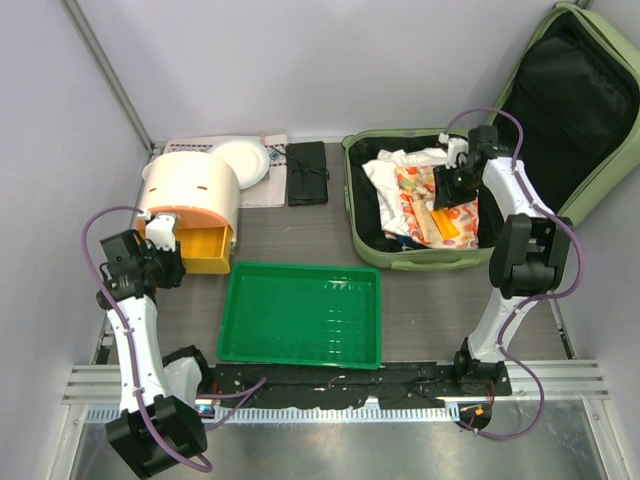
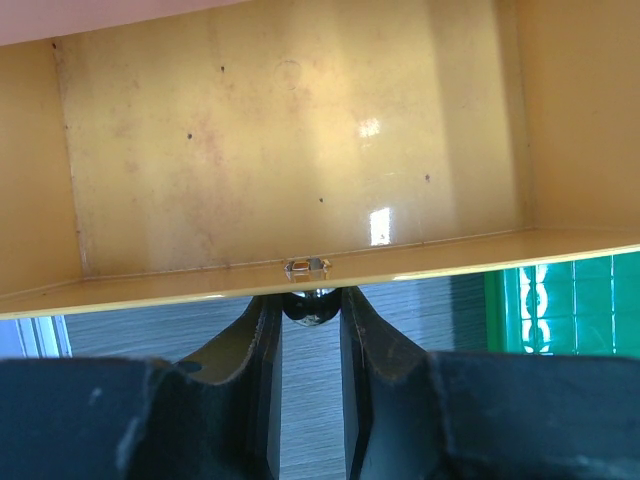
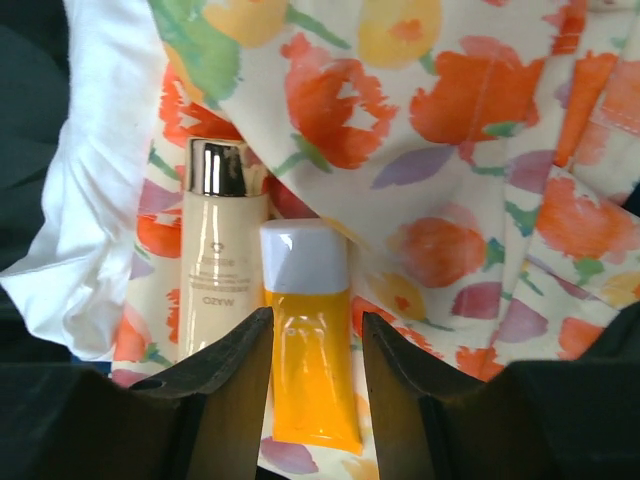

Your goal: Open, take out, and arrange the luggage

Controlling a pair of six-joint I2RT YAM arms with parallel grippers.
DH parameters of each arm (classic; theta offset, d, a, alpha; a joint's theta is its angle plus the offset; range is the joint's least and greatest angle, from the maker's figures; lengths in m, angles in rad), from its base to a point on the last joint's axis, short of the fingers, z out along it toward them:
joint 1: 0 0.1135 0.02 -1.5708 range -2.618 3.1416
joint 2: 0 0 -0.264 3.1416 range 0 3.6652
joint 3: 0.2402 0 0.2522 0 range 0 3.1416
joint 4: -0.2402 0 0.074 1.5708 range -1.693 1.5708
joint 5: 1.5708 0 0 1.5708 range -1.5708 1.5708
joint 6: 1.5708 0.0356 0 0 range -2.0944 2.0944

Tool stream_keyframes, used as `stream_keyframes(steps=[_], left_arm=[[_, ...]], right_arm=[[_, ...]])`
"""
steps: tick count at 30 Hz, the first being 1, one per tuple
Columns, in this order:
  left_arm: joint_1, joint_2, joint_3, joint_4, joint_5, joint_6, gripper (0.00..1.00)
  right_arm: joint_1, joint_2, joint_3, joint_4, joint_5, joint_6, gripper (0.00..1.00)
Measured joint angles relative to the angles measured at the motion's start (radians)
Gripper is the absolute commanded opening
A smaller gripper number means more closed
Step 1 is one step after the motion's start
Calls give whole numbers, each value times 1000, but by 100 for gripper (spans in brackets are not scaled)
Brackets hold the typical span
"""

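Hovering in the large pale green hard-shell suitcase (image 1: pixel 420 260), open at back right, the right gripper (image 3: pixel 315 330) straddles an orange plastic tube (image 3: pixel 310 385) with open jaws, the tube lying along the fingers; the left gripper (image 1: pixel 160 232), well apart, pinches the small knob (image 2: pixel 311 306) of a yellow drawer (image 2: pixel 300 150).

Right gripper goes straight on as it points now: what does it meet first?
Most likely the orange tube, lying on floral cloth in the luggage, directly ahead of the right gripper.
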Motion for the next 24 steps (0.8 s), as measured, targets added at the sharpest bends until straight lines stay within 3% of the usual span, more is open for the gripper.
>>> stream_keyframes(steps=[13, 20, 24], left_arm=[[0, 0, 0, 0, 0, 0, 0], [0, 0, 0, 0, 0, 0, 0], [0, 0, 0, 0, 0, 0, 0]], right_arm=[[94, -13, -40, 29, -11, 13, 46], [134, -13, -57, 41, 14, 16, 51], [142, -13, -58, 42, 29, 16, 48]])
